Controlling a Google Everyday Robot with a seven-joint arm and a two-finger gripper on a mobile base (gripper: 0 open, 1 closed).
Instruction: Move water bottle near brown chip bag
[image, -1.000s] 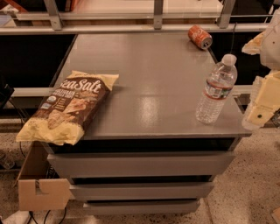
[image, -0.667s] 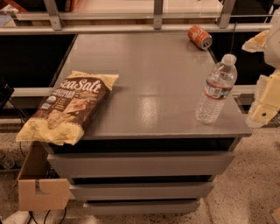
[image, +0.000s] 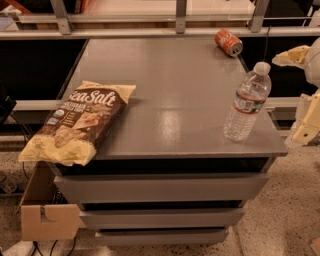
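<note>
Clear plastic, the water bottle (image: 247, 102) stands upright at the right front corner of the desk (image: 175, 90). The claw (image: 305, 90) hangs just off that edge, right of the bottle, not holding it — it is wide open. The brown chip bag (image: 80, 122) lies far left — well apart.

You see clear ribbed plastic bottle (image: 246, 102), glossy crinkled bag (image: 80, 125) on smooth semi-gloss tabletop (image: 170, 75); matt cream gripper (image: 306, 122) at rt edge.
</note>
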